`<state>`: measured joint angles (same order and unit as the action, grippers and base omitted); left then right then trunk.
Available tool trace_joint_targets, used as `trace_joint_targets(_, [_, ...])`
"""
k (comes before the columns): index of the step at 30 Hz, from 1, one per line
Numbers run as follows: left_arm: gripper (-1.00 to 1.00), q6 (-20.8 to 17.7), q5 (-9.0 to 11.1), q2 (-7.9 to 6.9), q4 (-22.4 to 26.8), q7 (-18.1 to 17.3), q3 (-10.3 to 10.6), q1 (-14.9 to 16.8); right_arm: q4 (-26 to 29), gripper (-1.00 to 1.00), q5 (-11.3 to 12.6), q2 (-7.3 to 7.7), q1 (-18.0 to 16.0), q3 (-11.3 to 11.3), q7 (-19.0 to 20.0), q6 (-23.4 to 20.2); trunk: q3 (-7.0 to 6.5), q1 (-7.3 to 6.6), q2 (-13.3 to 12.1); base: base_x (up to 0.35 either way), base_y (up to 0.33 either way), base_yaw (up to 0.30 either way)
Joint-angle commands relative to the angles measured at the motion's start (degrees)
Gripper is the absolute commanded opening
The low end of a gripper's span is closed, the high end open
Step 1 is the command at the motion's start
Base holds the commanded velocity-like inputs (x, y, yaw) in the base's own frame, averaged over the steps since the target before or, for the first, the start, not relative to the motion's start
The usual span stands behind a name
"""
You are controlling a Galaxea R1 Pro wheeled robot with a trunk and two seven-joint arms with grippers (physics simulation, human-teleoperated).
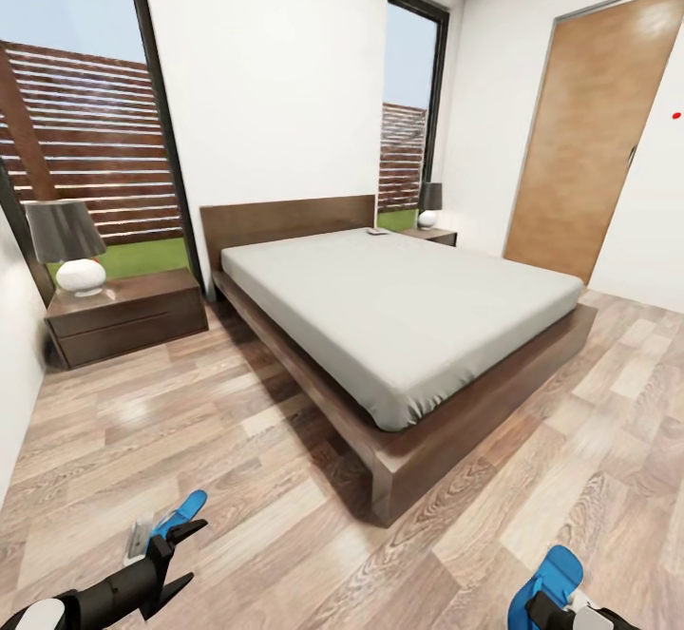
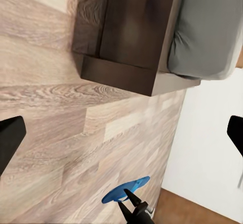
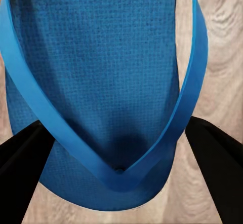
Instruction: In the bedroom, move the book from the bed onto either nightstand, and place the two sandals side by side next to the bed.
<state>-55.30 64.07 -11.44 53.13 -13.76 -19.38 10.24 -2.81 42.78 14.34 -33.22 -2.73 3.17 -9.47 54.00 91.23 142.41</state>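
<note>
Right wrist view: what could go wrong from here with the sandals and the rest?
1. The right gripper has its fingers flanking the sandal strap without clearly pinching it, so it may slip.
2. The other sandal sits by the left gripper, well apart, so pairing may end uneven.
3. The book lies near the headboard, a long reach.

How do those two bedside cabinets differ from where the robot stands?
The left nightstand stands near, looks large, and shows its drawer seam; the far nightstand beyond the bed looks small, mostly hidden. The left one's lamp looks bigger than the far lamp. Both are dark brown, each bearing a dark-shaded lamp.
</note>
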Motion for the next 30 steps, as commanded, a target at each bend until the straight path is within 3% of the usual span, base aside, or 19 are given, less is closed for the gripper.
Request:
trace_joint_targets(1, [1.0,-0.3,-0.5,0.02,0.0,-0.5,-0.1,0.0,-0.2,-1.0,0.0,0.02,-0.1,-0.3,0.3,0.0,0.05,0.0,0.0,0.154,0.127,0.0])
trace_joint_targets(30, [1.0,-0.2,-0.5,0.02,0.0,-0.5,-0.1,0.0,-0.2,-1.0,0.0,-0.02,-0.1,-0.3,0.3,-0.1,0.05,0.0,0.0,0.164,0.138,0.0])
